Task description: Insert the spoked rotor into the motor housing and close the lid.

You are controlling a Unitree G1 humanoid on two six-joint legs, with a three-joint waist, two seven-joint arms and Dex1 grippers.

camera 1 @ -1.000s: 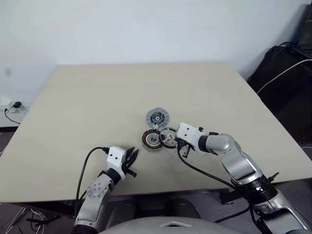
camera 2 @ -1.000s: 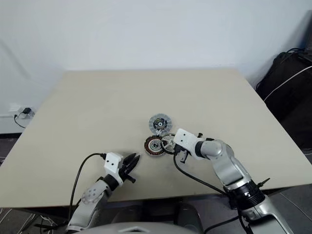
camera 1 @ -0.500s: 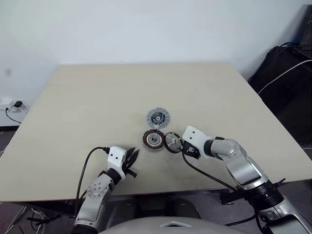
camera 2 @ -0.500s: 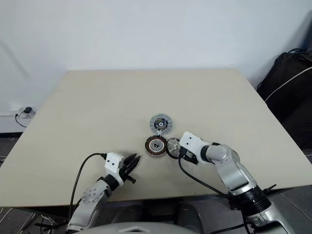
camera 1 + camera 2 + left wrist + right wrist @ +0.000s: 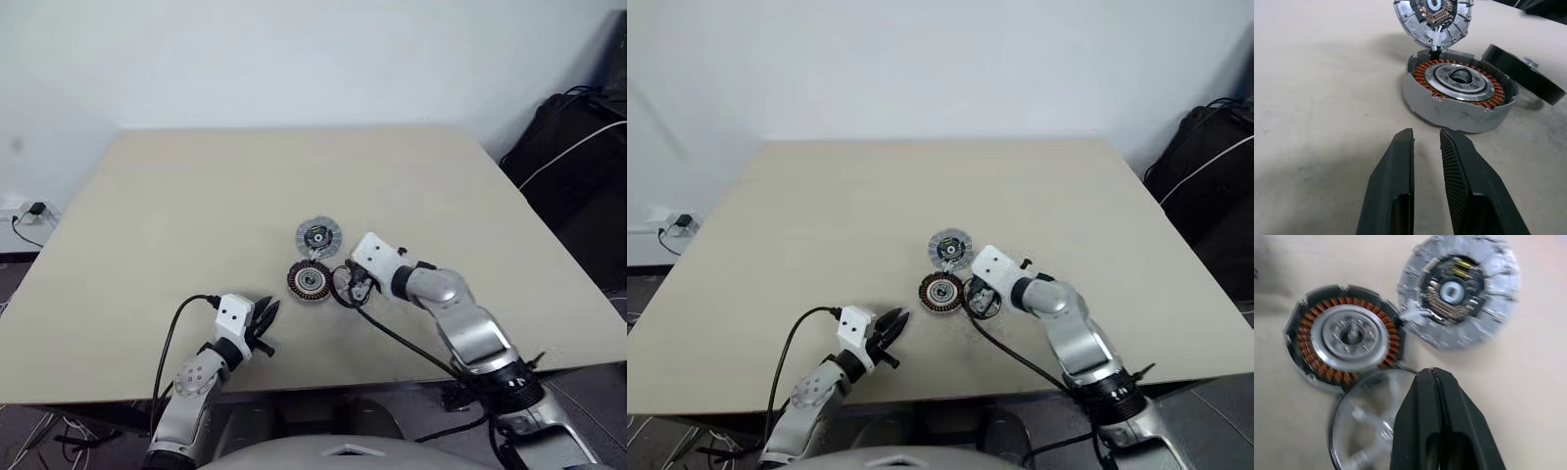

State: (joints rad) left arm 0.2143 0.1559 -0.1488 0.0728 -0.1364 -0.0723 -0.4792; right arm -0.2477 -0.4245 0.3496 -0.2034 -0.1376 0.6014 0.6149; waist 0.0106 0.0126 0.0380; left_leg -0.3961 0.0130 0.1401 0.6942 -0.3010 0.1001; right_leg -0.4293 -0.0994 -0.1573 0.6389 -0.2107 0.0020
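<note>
The motor housing (image 5: 309,280), a dark puck with copper windings, lies mid-table. Just behind it is the lid (image 5: 317,236), its ribbed face with the dark centre turned up. The spoked rotor (image 5: 1364,426) sits against the housing's right side, a little tilted in the left wrist view (image 5: 1524,73). My right gripper (image 5: 1432,373) is shut, its tips over the rotor's rim beside the housing; I cannot see whether the rim is pinched. My left gripper (image 5: 1426,133) rests near the table's front, pointing at the housing, its fingers slightly apart and empty.
The tan table (image 5: 196,196) stretches wide around the parts. A black bag (image 5: 578,147) with a white cable stands on the floor past the right edge. A wall socket (image 5: 29,211) is at the far left.
The right gripper, almost shut half a second ago, has shut and swung left toward the housing. The rotor, up against the housing a second ago, now lies beside it. The left arm has not moved.
</note>
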